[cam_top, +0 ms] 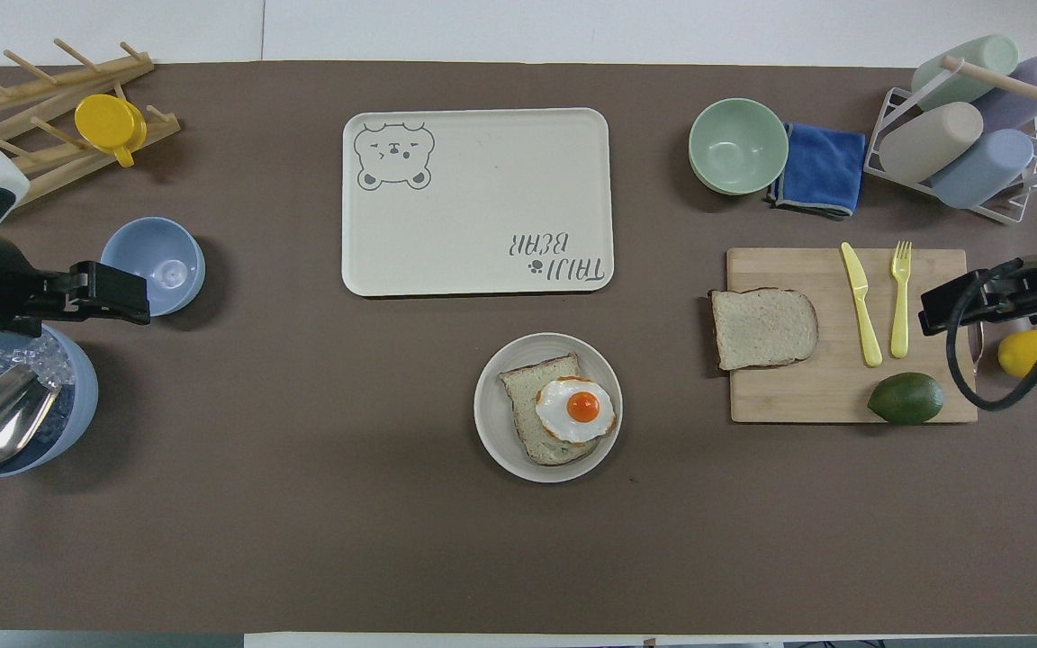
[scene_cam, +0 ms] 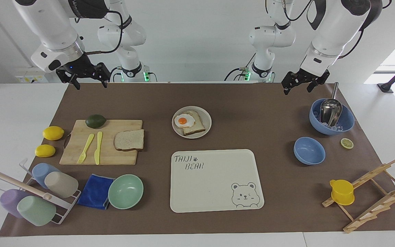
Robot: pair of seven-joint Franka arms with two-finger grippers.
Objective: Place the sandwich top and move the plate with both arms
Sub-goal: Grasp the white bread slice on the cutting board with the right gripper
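Observation:
The sandwich top [scene_cam: 129, 140] [cam_top: 763, 328], a plain bread slice, lies on the wooden cutting board [scene_cam: 81, 151], at the board's end toward the table's middle. The plate [scene_cam: 207, 116] [cam_top: 491, 432] stands mid-table and holds a bread slice bearing a fried egg [scene_cam: 184, 120]. My right gripper [scene_cam: 91, 85] [cam_top: 933, 315] hangs open and empty in the air at the right arm's end, above the board's outer end. My left gripper [scene_cam: 297, 90] [cam_top: 136, 301] hangs open and empty above the blue bowls.
A cream bear-printed tray [scene_cam: 214, 178] lies just farther from the robots than the plate. A mint bowl [scene_cam: 125, 191], blue cloth and cup rack are farther out than the board, which also holds an avocado, knife and fork. Two lemons lie beside the board. Blue bowls [scene_cam: 331, 118] [scene_cam: 309, 151], lemon slice, wooden rack.

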